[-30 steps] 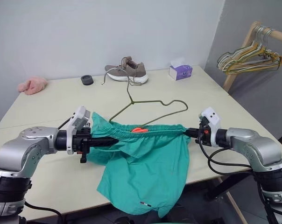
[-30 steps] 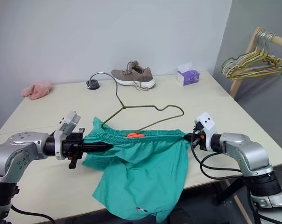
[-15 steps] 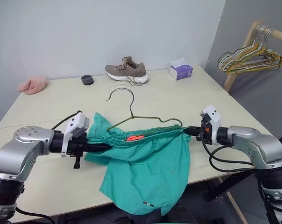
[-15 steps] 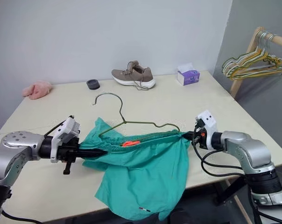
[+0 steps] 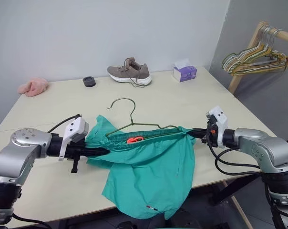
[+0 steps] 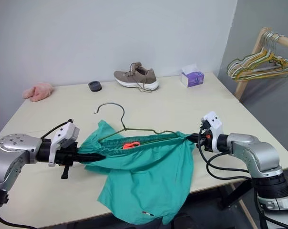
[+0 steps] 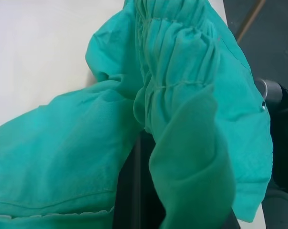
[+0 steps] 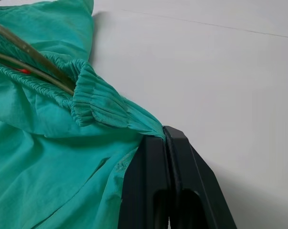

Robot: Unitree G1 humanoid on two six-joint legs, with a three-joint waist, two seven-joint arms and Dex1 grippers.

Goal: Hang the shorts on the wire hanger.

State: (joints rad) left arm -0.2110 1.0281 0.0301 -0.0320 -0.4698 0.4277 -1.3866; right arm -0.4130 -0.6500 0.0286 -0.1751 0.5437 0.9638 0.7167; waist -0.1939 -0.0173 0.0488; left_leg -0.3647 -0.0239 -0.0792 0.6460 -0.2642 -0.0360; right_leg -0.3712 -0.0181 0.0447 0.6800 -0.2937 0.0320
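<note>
Two grippers, left gripper (image 5: 102,151) and right gripper (image 5: 194,133), clench opposite ends of the teal-green cloth shorts' (image 5: 149,171) waistband, stretched crosswise above the table (image 5: 53,102); thin olive-green wire hanger (image 5: 134,124) sits inside the waistband, hook pointing away, between both arms.

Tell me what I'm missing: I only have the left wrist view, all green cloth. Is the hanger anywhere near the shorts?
Observer: Yes. The wire hanger has its lower part tucked inside the waistband of the shorts, and its hook sticks out above, over the table.
Operator: Is the other claw holding too?
Observer: The right claw is shut on the waistband's far end, so the band is stretched between it and the left claw.
Operator: Do the shorts lie flat?
Observer: No, the legs hang over the table's near edge.
</note>
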